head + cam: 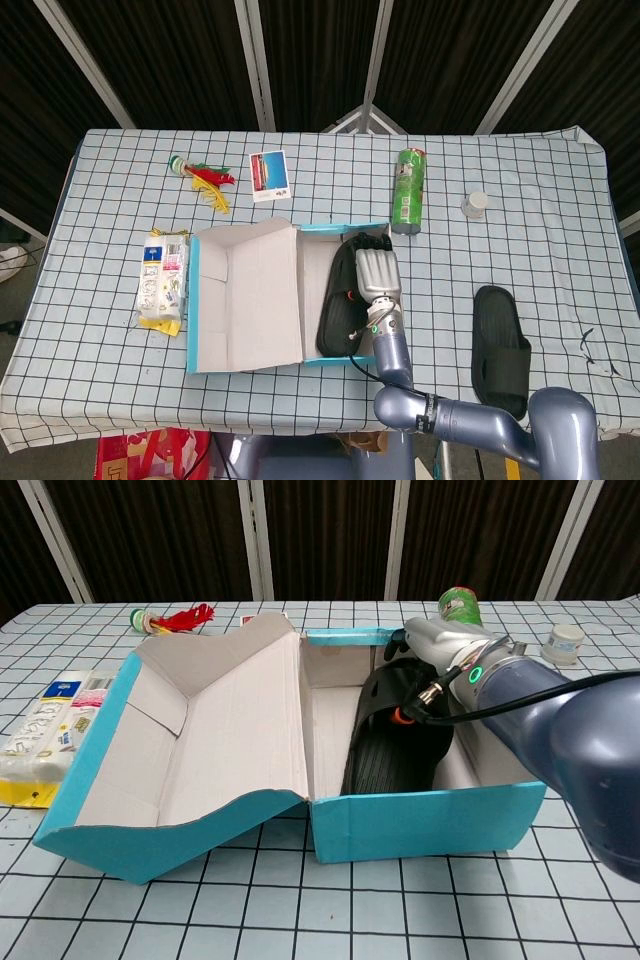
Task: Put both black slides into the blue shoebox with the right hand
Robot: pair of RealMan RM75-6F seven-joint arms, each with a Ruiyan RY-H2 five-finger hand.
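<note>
The second black slide (501,348) is seen on the checked table (560,220), well apart from the box on the right arm's own side, its long axis running near to far. The right hand (377,272) is held inside the blue shoebox (345,232), over the first slide (392,748); whether that slide is grasped cannot be told. The left hand is not shown.

This looks like a robot test lab, not a home. The worktop (500,190) wears a checked cloth and stands before black pleated curtains (180,60) on white metal struts (255,65). Unrelated props lie scattered on it: a green can (408,190), a shuttlecock (203,178), a card (269,175), a tissue pack (163,278).
</note>
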